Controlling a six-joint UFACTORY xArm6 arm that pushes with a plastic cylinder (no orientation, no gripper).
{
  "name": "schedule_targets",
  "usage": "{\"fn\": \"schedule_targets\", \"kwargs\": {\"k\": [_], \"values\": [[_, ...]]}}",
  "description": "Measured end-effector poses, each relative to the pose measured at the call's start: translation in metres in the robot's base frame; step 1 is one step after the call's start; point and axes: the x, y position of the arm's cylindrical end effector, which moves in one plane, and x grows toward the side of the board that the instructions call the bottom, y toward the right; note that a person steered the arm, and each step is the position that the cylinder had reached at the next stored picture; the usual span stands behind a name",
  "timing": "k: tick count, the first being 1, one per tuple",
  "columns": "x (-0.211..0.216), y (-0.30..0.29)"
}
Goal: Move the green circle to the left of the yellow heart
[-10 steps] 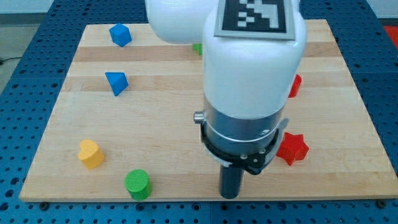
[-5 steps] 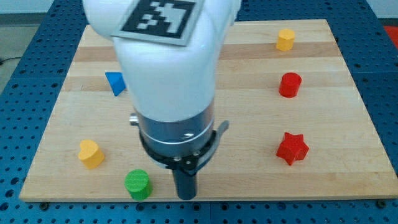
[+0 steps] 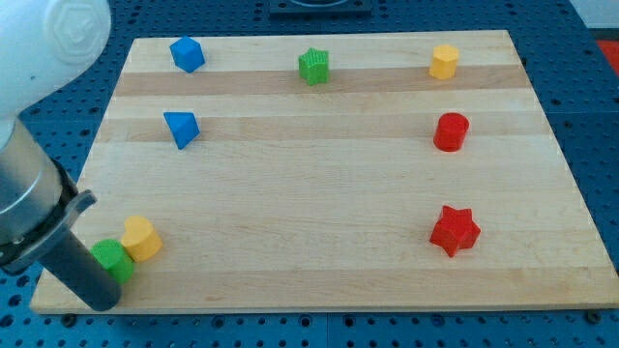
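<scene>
You see eight blocks on the wooden board (image 3: pixel 319 232): two blue, two green, two yellow, two red. The yellow heart (image 3: pixel 141 238) sits near the board's bottom-left corner. The green circle (image 3: pixel 112 261) touches the heart's lower left side, partly hidden by the rod. My tip (image 3: pixel 101 302) rests just below and left of the circle, against it; it is a bare rod with nothing to open or close. Far above the heart stand a blue triangle (image 3: pixel 181 128) and a blue block (image 3: pixel 187 54). Well right of the heart lie a green star (image 3: pixel 313 66), a yellow block (image 3: pixel 444 61), a red cylinder (image 3: pixel 451 131) and a red star (image 3: pixel 455 230).
</scene>
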Motion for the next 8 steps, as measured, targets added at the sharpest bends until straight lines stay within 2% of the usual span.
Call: {"fn": "schedule_targets", "kwargs": {"k": [1,3,8], "values": [[-0.013,0.007],[-0.032,-0.026],[-0.030,-0.027]]}}
